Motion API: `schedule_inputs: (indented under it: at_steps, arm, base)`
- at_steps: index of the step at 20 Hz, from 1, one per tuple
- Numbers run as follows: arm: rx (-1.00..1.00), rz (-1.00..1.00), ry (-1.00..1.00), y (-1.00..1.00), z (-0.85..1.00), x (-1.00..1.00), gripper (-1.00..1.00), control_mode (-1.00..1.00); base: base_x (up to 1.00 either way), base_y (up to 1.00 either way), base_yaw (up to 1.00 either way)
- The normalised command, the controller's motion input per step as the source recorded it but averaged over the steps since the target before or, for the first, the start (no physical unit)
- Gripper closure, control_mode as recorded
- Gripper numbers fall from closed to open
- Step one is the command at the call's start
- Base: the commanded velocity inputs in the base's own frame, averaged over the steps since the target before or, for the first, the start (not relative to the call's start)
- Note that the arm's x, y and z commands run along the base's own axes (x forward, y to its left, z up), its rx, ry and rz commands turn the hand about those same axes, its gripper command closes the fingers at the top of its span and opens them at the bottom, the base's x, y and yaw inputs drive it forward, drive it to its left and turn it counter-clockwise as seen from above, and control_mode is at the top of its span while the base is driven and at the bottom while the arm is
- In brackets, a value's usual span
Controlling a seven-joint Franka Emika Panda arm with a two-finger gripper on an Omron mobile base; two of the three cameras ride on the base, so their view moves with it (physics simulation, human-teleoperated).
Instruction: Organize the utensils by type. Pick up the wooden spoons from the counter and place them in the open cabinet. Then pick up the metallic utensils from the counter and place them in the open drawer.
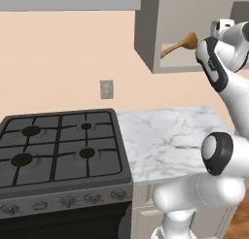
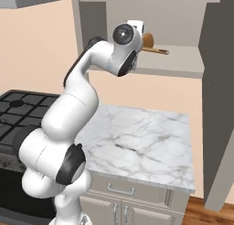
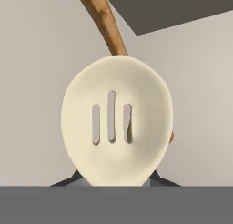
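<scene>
Now up at the open cabinet (image 2: 183, 59), upper right of the left base frame: end effector (image 3: 116, 180) narrowly parted, clamped on the slotted wooden spoon (image 1: 181, 44), handle poking over the cabinet shelf (image 1: 182, 63). Best reach deeper, lower until bowl and handle rest flat, then release gently. White marble table (image 2: 137, 137) far below.

Both base views look down over the counter (image 1: 165, 141) from either side; hand view — close on the wooden spoon (image 3: 117, 123).
</scene>
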Motion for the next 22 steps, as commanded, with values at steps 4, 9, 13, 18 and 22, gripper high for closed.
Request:
schedule_inputs:
  at_steps: [4,9,13,18,22]
  arm:
    - [-0.05,0.04,0.03,-0.01,-0.29,0.55,1.00,-1.00]
    - [-0.03,0.04,0.03,-0.08,-0.28,0.55,1.00,-1.00]
    - [-0.04,0.04,0.01,-0.04,-0.24,0.56,-1.00,-1.00]
    - [-0.06,0.03,0.00,0.00,-0.33,0.76,-1.00,-1.00]
    - [-0.07,0.03,0.00,0.00,-0.39,0.83,-1.00,-1.00]
  base:
    - [0.00,0.00,0.00]
    - [0.00,0.00,0.00]
    - [0.00,0.00,0.00]
    - [0.00,0.00,0.00]
    - [0.00,0.00,0.00]
